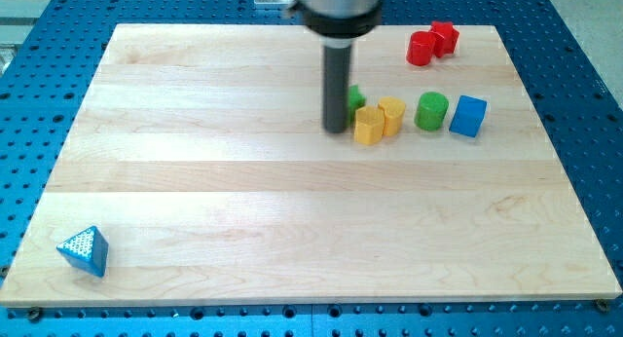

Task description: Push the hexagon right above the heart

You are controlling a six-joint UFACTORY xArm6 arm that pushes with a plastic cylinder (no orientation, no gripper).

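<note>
A yellow hexagon block lies right of the board's middle, touching a yellow heart-like block on its upper right. My tip stands just left of the yellow hexagon, close to it or touching; I cannot tell which. A green block is partly hidden behind the rod, above the hexagon.
A green cylinder and a blue cube lie right of the yellow blocks. Two red blocks sit near the board's top right edge. A blue triangular block lies at the bottom left corner. The wooden board rests on a blue perforated table.
</note>
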